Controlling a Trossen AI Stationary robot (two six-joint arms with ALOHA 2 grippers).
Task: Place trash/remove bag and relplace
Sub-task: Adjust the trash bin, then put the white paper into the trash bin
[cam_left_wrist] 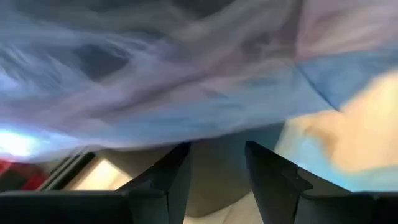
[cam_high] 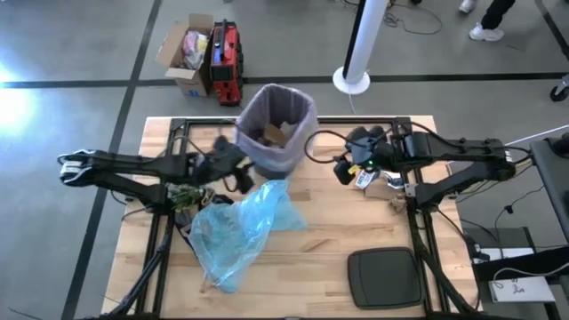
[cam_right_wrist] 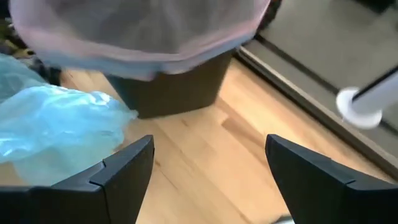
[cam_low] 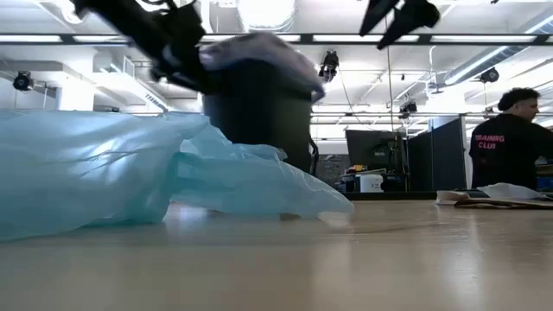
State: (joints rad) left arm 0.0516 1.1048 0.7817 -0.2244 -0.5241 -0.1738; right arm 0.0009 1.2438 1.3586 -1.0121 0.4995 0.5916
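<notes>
While my right claw (cam_right_wrist: 208, 180) hangs above the bare wooden table (cam_high: 356, 231) just beside the bin (cam_high: 276, 133), its two dark fingers (cam_right_wrist: 118, 171) stand wide apart with nothing between them and nothing touching them. My left claw (cam_left_wrist: 214, 171) sits on the other side of the bin, close against its wall; its fingers (cam_left_wrist: 171, 177) are parted by a narrow gap, and I cannot tell whether any plastic is pinched in that gap.

The bag (cam_high: 277, 114) is a thin, see-through pink-lavender liner, fitted into the dark bin and folded out over its rim, so it hangs wrinkled down the upper wall. The bin stands upright at the far middle of the table. Inside it, from above, I see brown crumpled trash (cam_high: 274, 135) lying in the liner. A light blue plastic bag (cam_high: 238, 227) lies slack on the table in front of the bin, its upper end reaching the bin's foot, and a dark bin lid (cam_high: 384, 277) lies flat near the front edge, well apart from both.

From table height the blue bag covers the bin's base, and my arms are cut off at the top. My left wrist view is filled with blurred plastic, so the rim there is hard to make out. A person (cam_low: 510, 138) stands in the room beyond.
</notes>
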